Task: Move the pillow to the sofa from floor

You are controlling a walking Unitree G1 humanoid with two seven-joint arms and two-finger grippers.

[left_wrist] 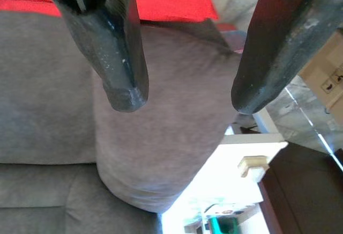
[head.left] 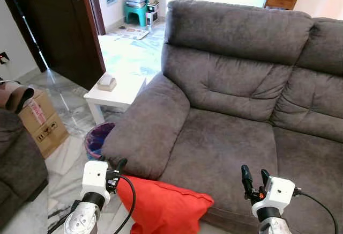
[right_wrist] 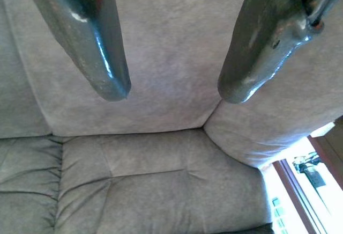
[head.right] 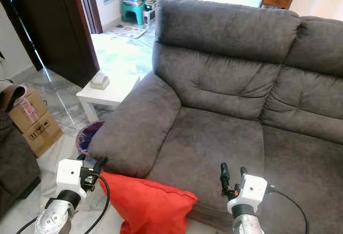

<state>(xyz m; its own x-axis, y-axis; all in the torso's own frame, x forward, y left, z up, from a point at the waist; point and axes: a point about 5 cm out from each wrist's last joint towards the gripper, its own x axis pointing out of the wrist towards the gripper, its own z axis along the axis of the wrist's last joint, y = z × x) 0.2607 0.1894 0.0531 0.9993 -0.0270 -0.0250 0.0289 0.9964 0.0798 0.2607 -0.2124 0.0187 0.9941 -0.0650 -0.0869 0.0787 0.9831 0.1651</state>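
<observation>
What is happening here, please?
A robot stands in front of a grey sofa. A red pillow lies low at the sofa's front edge, between its raised arms. The left gripper is near the pillow, the right gripper over the seat. Both are open and hold nothing.

Both arms raised fwd, low in the head views. Left gripper (head.left: 119,165) sits on a white wrist block atop a silver forearm, black cable looping off it; in the left wrist view its fingers (left_wrist: 120,57) stand apart, nothing btwn them. Right gripper (head.left: 255,176) points up from a white wrist block w/ a cable trailing right; fingers (right_wrist: 99,46) spread wide, holding nothing.
</observation>
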